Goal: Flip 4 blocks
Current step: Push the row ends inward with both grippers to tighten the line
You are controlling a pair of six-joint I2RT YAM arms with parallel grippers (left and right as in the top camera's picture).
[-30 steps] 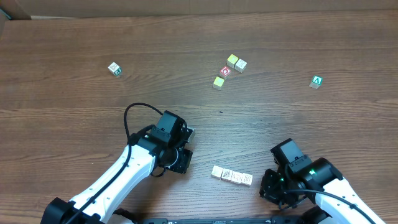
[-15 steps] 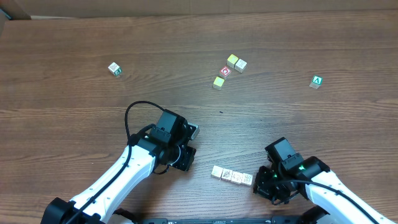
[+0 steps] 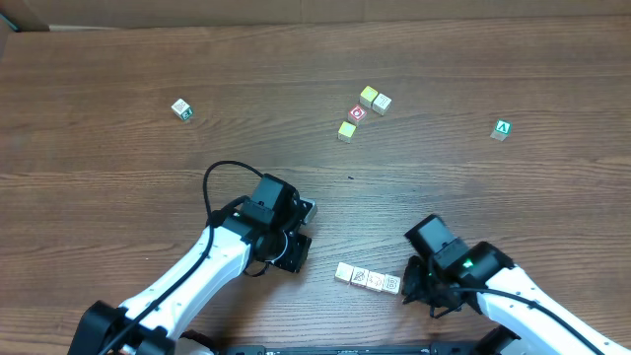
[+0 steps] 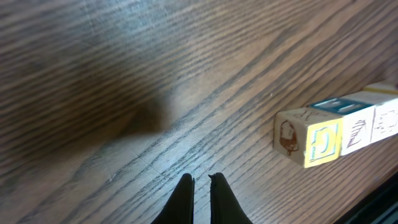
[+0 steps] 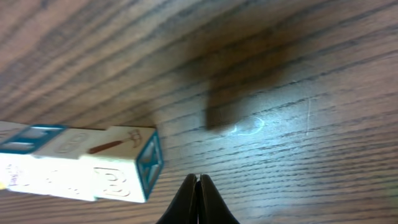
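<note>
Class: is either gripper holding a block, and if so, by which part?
Neither. The left gripper and right gripper are both shut on nothing, apart from the row of blocks.

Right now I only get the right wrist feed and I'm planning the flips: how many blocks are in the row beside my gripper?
Observer: Overhead shows four blocks in that row, side by side.
Operator: Where's the left gripper?
Observer: The left gripper is shut, beyond the row's far end, clear of it.
Operator: Other blocks around?
Observer: A loose cluster farther out, plus a green A block and another lone block.
</note>
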